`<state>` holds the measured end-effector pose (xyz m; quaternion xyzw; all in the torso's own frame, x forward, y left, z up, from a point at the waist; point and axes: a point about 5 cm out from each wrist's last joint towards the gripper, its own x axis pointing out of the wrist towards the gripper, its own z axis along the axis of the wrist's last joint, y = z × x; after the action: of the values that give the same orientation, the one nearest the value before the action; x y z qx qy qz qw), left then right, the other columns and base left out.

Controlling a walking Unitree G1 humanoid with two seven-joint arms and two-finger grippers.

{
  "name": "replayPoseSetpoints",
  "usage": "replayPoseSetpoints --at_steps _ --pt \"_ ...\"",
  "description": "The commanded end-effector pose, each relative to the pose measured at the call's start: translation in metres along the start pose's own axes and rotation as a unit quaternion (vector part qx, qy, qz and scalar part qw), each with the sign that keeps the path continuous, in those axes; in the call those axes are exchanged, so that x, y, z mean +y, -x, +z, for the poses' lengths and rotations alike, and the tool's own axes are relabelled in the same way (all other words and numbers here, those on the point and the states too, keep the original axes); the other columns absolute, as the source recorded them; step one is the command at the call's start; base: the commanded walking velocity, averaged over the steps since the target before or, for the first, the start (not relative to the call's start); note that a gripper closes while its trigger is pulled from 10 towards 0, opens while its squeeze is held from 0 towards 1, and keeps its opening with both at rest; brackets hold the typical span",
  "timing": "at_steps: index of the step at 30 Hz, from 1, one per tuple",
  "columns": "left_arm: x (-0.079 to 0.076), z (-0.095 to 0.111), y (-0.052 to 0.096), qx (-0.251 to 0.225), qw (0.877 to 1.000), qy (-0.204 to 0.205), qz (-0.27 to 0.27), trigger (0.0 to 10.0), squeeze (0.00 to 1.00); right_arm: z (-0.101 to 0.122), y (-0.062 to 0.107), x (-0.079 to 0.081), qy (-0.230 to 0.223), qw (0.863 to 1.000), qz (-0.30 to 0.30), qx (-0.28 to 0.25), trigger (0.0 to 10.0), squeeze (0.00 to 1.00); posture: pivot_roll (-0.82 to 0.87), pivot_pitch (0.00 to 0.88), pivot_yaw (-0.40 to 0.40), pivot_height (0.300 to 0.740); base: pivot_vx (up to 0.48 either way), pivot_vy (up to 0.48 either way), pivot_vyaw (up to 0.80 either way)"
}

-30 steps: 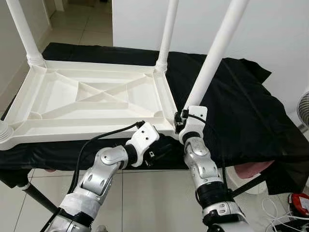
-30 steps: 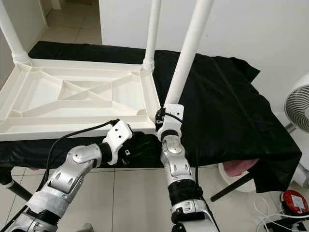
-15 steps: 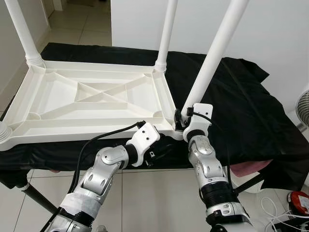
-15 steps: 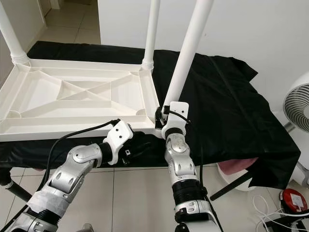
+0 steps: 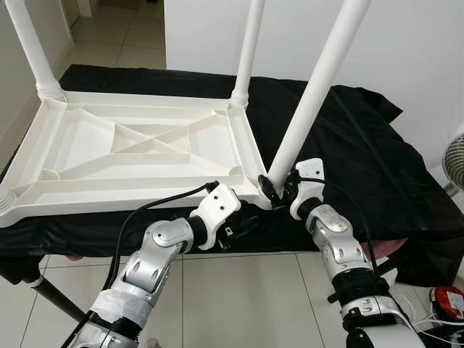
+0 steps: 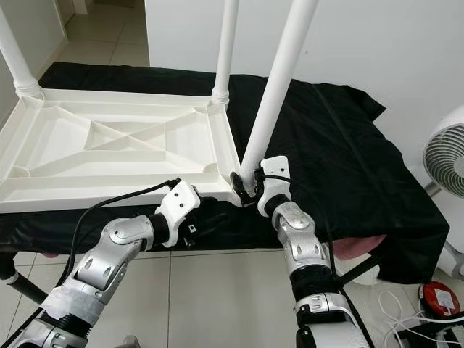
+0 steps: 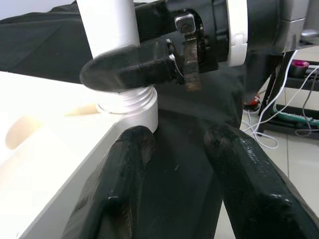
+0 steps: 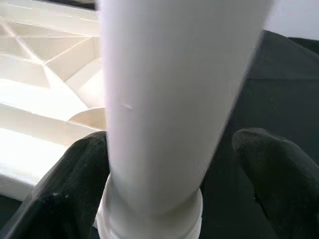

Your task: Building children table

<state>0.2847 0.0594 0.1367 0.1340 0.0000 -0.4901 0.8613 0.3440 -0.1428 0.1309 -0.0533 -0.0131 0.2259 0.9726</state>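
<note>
The white plastic table (image 5: 138, 148) lies upside down on a black cloth. Legs stand up at its far left corner (image 5: 32, 47) and far right corner (image 5: 249, 51). A third leg (image 5: 315, 83) leans up from the near right corner socket. My right gripper (image 5: 279, 190) is open around the base of this leg, just above its threaded collar (image 7: 127, 102), with one finger (image 8: 75, 194) on each side. My left gripper (image 5: 243, 217) is open below the table's near edge by the same corner, and one finger (image 7: 119, 189) rests against the rim.
The black cloth (image 6: 348, 159) hangs over the support's right end, with something pink (image 6: 355, 250) under it. A white fan (image 6: 444, 156) stands at the right. A red object (image 6: 438, 301) and cables lie on the tiled floor. A white wall is behind.
My right forearm has swung out to the right and its wrist has turned around the leg's base, with its fingers open around it. The left arm has stayed still.
</note>
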Motion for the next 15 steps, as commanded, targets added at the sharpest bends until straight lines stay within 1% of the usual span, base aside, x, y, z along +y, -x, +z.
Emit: replayPoseSetpoints --at_steps 1,3,7,8,9,10,11,12,13,14,15 --pt "0.001 0.002 -0.003 -0.001 1.000 0.000 0.016 10.0 0.00 -0.002 0.000 -0.002 0.015 1.000 0.021 0.004 10.0 0.00 0.05 0.000 -0.103 0.740 0.000 0.000 0.00" --pt "0.002 0.003 -0.004 -0.002 1.000 -0.001 0.015 10.0 0.00 0.001 -0.005 -0.010 0.022 0.999 0.039 0.007 10.0 0.00 0.05 0.000 -0.099 0.740 0.000 0.000 0.00" --pt "0.002 0.003 -0.004 -0.002 1.000 -0.002 0.014 10.0 0.00 0.003 -0.007 -0.012 0.027 0.998 0.047 0.009 10.0 0.00 0.05 0.000 -0.097 0.740 0.000 0.000 0.00" --pt "0.002 0.004 -0.005 -0.003 1.000 -0.002 0.013 10.0 0.00 0.004 -0.010 -0.013 0.031 0.998 0.059 0.011 10.0 0.00 0.05 0.000 -0.095 0.740 0.000 0.000 0.00" --pt "0.002 0.004 -0.005 -0.004 1.000 -0.002 0.012 10.0 0.00 0.005 -0.012 -0.012 0.034 0.996 0.076 0.015 10.0 0.00 0.05 0.000 -0.095 0.740 0.000 0.000 0.00" --pt "0.002 0.004 -0.005 -0.004 1.000 -0.002 0.012 10.0 0.00 0.005 -0.012 -0.012 0.034 0.996 0.076 0.015 10.0 0.00 0.05 0.000 -0.095 0.740 0.000 0.000 0.00" --pt "0.002 0.005 -0.006 -0.005 1.000 -0.001 0.010 10.0 0.00 0.006 -0.016 -0.010 0.047 0.993 0.102 0.021 10.0 0.00 0.05 0.000 -0.096 0.740 0.000 0.000 0.00" --pt "0.002 0.005 -0.006 -0.005 1.000 -0.001 0.010 10.0 0.00 0.006 -0.018 -0.009 0.053 0.992 0.113 0.023 10.0 0.00 0.05 0.000 -0.096 0.740 0.000 0.000 0.00" --pt "0.002 0.005 -0.006 -0.005 1.000 -0.001 0.010 10.0 0.00 0.006 -0.018 -0.009 0.053 0.992 0.113 0.023 10.0 0.00 0.05 0.000 -0.096 0.740 0.000 0.000 0.00" --pt "0.002 0.005 -0.006 -0.006 1.000 -0.002 0.010 10.0 0.00 0.003 -0.019 -0.005 0.057 0.989 0.129 0.032 9.7 0.00 0.05 0.000 -0.097 0.740 0.000 0.000 0.00" --pt "0.001 0.006 -0.007 -0.006 1.000 -0.002 0.010 10.0 0.00 0.002 -0.020 -0.002 0.060 0.988 0.140 0.039 9.7 0.00 0.05 0.000 -0.100 0.740 0.000 0.000 0.00"
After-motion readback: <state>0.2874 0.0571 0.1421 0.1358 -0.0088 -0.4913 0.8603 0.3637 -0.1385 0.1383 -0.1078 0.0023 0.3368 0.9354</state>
